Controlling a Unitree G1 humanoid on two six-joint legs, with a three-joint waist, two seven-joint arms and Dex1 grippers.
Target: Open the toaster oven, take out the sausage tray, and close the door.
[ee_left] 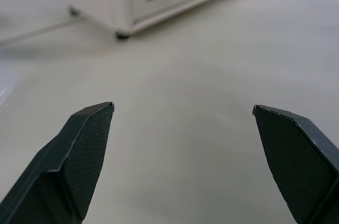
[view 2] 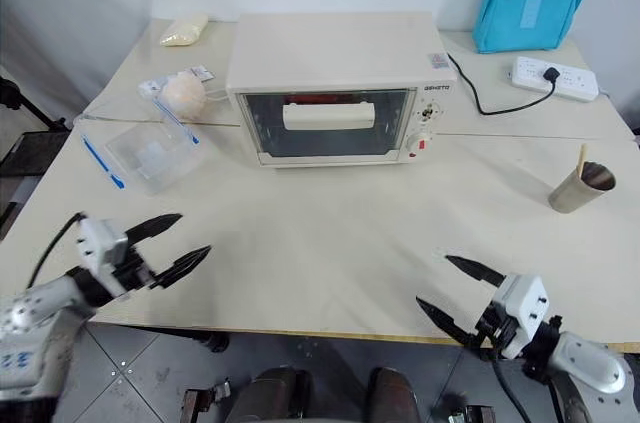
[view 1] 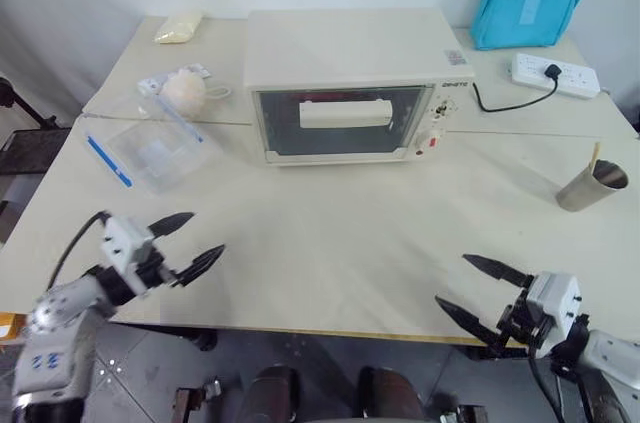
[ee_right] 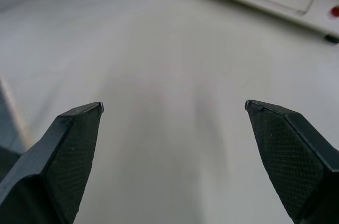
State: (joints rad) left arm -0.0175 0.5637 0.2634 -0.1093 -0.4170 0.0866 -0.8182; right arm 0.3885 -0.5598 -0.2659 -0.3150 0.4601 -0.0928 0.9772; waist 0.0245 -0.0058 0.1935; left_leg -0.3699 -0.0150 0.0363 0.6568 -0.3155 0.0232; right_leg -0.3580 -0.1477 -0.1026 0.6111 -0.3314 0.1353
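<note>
Beyond right claw (ee_right: 172, 113), red light (ee_right: 334, 10)

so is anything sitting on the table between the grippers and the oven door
Nothing visible. The table is bare between the open left gripper, the open right gripper and the shut oven door. The clear plastic box lies left of the oven, the metal cup far right, both off the paths.

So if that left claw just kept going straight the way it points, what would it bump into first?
Probably the toaster oven, near its front left corner; the open left gripper has bare table ahead until then, though depth is uncertain.
</note>
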